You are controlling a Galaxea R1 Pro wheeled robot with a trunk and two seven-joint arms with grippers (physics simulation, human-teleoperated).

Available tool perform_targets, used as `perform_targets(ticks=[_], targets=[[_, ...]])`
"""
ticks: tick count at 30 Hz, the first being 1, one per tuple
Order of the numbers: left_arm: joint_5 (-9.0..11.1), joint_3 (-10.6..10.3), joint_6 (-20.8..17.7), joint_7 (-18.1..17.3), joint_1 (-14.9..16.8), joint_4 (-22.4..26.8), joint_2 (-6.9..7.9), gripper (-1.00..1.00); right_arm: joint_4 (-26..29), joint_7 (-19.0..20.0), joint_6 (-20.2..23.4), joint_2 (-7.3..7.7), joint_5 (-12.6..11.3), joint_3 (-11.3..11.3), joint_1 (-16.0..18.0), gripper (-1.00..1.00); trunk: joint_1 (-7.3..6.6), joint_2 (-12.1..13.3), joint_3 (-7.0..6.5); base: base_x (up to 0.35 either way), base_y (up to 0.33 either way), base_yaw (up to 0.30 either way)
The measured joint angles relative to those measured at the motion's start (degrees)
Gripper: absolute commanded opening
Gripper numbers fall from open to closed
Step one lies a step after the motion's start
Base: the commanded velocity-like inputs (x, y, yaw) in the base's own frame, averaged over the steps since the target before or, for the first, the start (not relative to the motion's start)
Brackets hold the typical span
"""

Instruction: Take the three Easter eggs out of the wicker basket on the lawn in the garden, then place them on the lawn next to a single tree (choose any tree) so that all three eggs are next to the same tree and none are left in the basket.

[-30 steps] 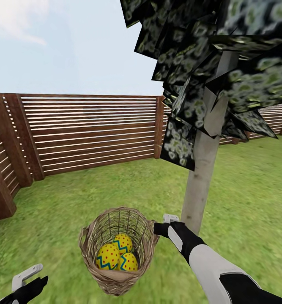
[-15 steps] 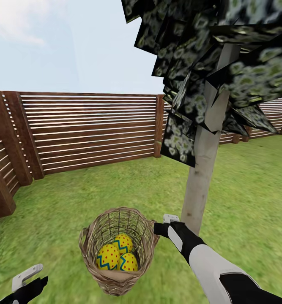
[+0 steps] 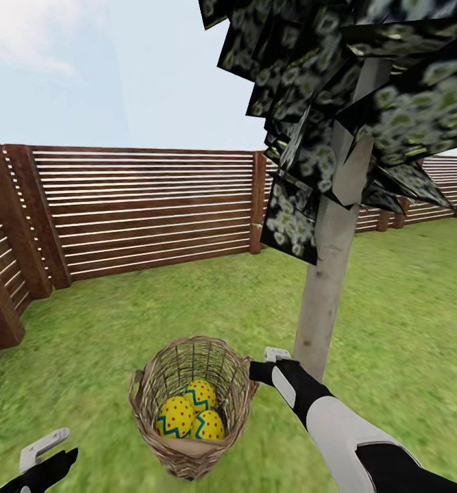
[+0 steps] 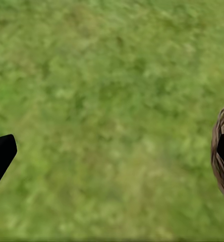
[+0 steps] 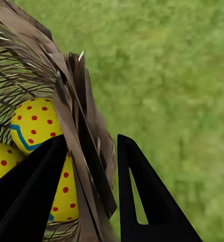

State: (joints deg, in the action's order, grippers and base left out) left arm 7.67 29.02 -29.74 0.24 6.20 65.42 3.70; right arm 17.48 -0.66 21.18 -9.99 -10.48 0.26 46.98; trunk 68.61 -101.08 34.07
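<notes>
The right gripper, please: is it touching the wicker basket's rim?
Touching. In the right wrist view the right gripper straddles the wicker basket wall, both fingers against the weave.

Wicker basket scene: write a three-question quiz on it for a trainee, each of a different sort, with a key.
1. True or false: all three Easter eggs lie inside the wicker basket.
2. Multiple choice: in the right wrist view, the right end effector has its fingers
A. straddling the basket's rim
B. closed on an egg
C. pressed against the tree trunk
3. Fill in: the pale trunk of the tree stands on the ____ just beyond the basket.

Key: 1 true. 2 A, one finger inside the wall, one outside. 3 lawn.
</notes>
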Motion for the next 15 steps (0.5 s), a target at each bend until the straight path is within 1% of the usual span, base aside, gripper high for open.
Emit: perform_targets(ticks=[15], targets=[[0.0,0.0,0.0,0.0,0.0,0.0,0.0,1.0,-0.04,-0.15,0.0,0.0,0.17,0.0,0.01,-1.0,3.3,-6.02,2.69,0.0,0.0,0.0]])
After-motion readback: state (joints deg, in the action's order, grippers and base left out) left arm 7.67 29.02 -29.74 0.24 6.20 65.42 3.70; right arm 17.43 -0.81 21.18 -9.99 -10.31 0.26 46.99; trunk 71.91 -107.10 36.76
